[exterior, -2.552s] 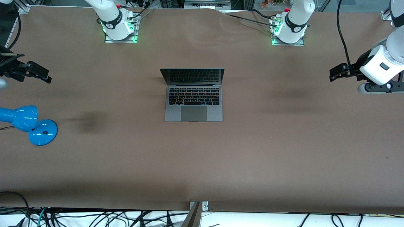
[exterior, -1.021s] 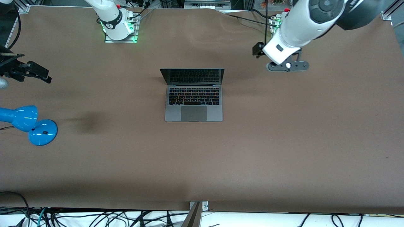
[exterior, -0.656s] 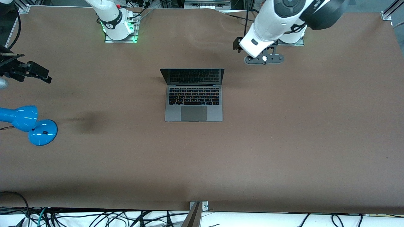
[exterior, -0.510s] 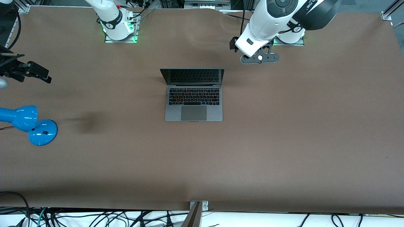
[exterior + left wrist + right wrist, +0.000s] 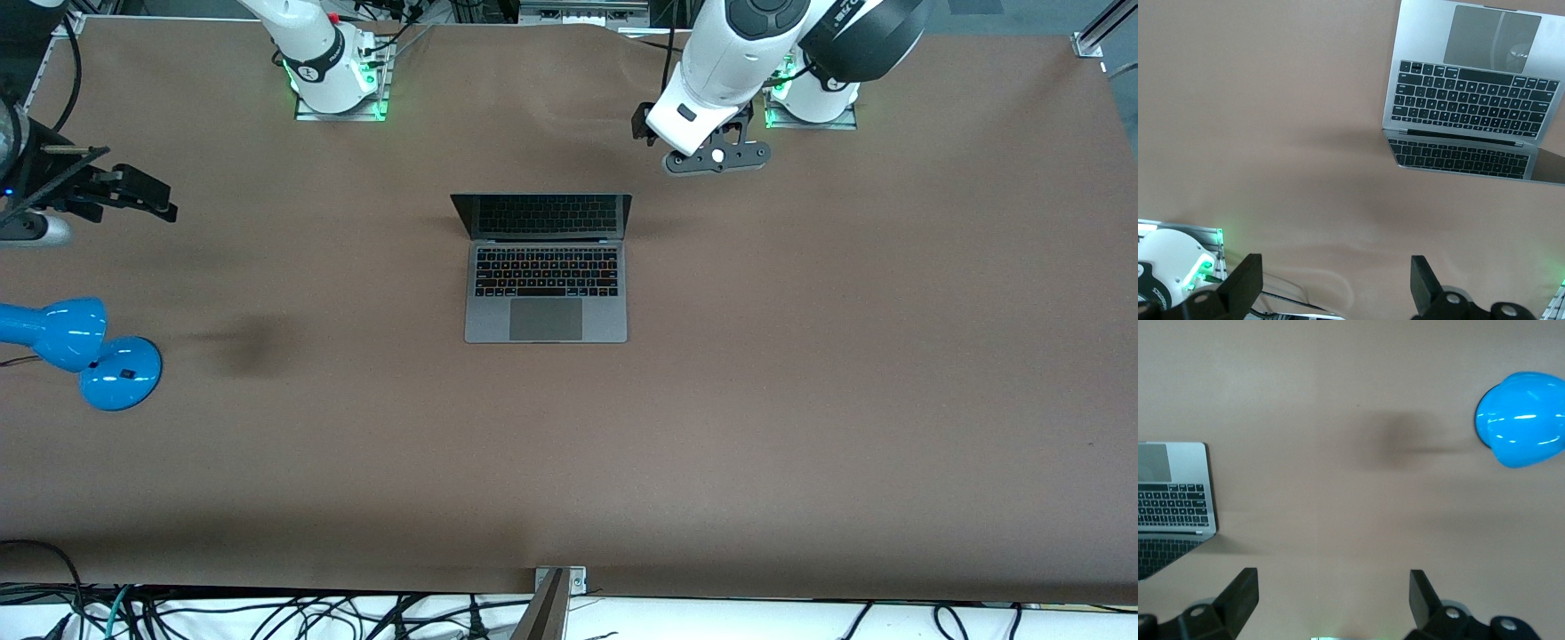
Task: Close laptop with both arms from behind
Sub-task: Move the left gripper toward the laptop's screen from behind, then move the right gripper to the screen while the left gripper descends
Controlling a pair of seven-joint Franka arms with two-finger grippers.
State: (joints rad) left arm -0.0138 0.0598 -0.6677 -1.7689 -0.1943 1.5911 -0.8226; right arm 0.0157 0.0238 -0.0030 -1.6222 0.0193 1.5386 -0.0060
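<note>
The laptop (image 5: 545,267) lies open in the middle of the brown table, its lid upright and its black screen facing the front camera. My left gripper (image 5: 642,124) hangs over the table between the laptop's lid and the left arm's base. It is open and empty. The left wrist view shows the laptop (image 5: 1471,100) off to one side of that gripper (image 5: 1335,287). My right gripper (image 5: 147,197) hovers over the right arm's end of the table, open and empty. In the right wrist view only the laptop's edge (image 5: 1171,500) and a blue lamp show, apart from that gripper (image 5: 1333,593).
A blue desk lamp (image 5: 80,351) stands at the right arm's end of the table, nearer the front camera than the right gripper; the lamp (image 5: 1521,420) also appears in the right wrist view. Both arm bases (image 5: 338,84) line the table's farthest edge. Cables (image 5: 267,613) hang below the nearest edge.
The left arm has swung in from its end of the table to a spot near the laptop's lid. The right gripper has shifted slightly toward the laptop. The laptop has not moved.
</note>
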